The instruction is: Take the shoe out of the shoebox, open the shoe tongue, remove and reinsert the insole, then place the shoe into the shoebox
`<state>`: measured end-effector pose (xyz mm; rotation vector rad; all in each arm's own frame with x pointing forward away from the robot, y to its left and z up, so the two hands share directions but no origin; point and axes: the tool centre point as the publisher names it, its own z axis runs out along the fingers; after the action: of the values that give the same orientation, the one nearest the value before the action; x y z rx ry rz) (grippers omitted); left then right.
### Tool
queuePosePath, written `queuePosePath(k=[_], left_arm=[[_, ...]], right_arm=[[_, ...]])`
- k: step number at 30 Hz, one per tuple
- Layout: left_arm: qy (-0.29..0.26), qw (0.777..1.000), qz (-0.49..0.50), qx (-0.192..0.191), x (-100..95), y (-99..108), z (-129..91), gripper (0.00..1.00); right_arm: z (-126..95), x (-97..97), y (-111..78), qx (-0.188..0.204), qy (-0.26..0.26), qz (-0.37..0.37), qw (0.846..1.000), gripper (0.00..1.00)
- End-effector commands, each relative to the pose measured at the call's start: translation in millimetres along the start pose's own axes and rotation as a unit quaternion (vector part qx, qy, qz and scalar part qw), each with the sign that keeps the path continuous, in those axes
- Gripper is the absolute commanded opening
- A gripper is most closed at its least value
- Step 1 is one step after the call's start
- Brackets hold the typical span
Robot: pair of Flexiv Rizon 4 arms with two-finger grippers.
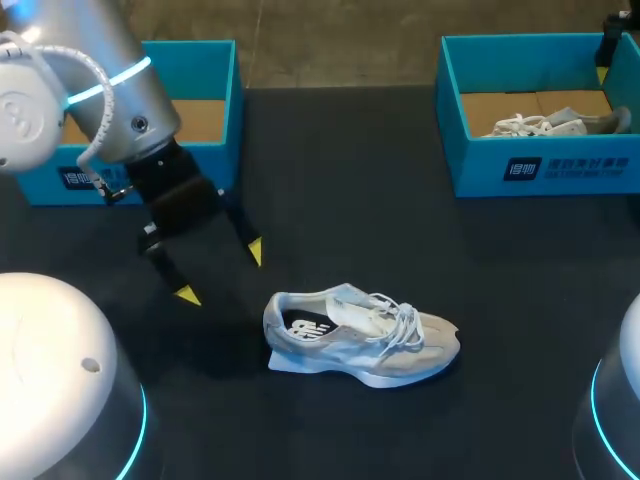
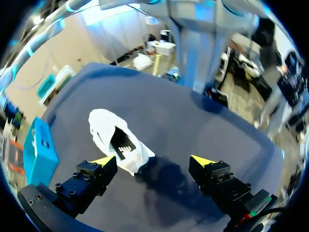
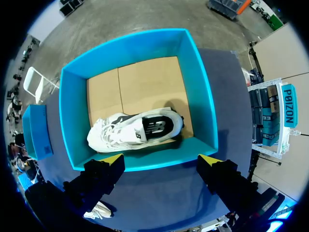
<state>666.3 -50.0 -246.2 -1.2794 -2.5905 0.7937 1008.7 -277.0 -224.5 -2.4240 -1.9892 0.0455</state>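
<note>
Hanging over the black table [image 1: 330, 200] just in front of the left teal shoebox [image 1: 215, 110], the left gripper [image 1: 221, 272] has its yellow-tipped fingers spread wide with nothing between them. Just to its right, the grey-white sneaker [image 1: 360, 335] sits sole-down on the table, heel toward that gripper and toe pointing right. At the right rear, a second teal shoebox [image 1: 540, 165] holds another sneaker [image 1: 545, 122], and the right gripper [image 3: 161, 158] hovers above it, fingers equally wide and holding nothing.

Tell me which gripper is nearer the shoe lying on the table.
Left. The left gripper hovers open beside the shoe, at its heel; the right gripper hangs above the shoebox with the other shoe, well away.
</note>
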Motion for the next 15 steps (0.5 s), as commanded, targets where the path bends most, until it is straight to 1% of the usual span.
queuePosePath(k=[1, 2, 3, 4, 5, 6, 7, 8, 11, 15], left_arm=[[-0.085, 0.988, -0.125, 0.042, 13.4, -1, 0, 1.00], [-0.109, 0.981, -0.154, 0.049, 16.5, -1, -3, 1.00], [-0.128, 0.974, -0.182, 0.047, 18.9, 0, -3, 1.00], [-0.129, 0.970, -0.194, 0.071, 21.5, 1, -4, 1.00], [-0.147, 0.963, -0.216, 0.070, 23.7, 1, -4, 1.00], [-0.156, 0.956, -0.237, 0.078, 25.0, 2, -3, 1.00], [-0.156, 0.953, -0.244, 0.088, 26.0, 2, -3, 1.00], [-0.170, 0.946, -0.260, 0.089, 27.8, 2, -3, 1.00], [-0.195, 0.931, -0.288, 0.114, 32.8, 2, 1, 1.00], [-0.208, 0.920, -0.298, 0.147, 36.0, 3, 4, 1.00]], right_arm=[[0, 0.4, -0.3, 0.000, -0.001, 0.000, 1.000, 1.00], [0, 0.4, -0.3, 0.000, -0.001, 0.000, 1.000, 1.00], [0, 0.4, -0.3, 0.000, -0.001, 0.000, 1.000, 1.00], [0, 0.4, -0.3, 0.000, -0.001, 0.000, 1.000, 1.00], [0, 0.4, -0.3, 0.000, -0.001, 0.000, 1.000, 1.00], [0, 0.4, -0.3, 0.000, -0.001, 0.000, 1.000, 1.00], [0, 0.4, -0.3, 0.000, -0.001, 0.000, 1.000, 1.00], [0, 0.4, -0.3, 0.000, -0.001, 0.000, 1.000, 1.00], [0, 0.4, -0.3, 0.000, -0.001, 0.000, 1.000, 1.00], [0, 0.4, -0.3, 0.000, -0.001, 0.000, 1.000, 1.00]])
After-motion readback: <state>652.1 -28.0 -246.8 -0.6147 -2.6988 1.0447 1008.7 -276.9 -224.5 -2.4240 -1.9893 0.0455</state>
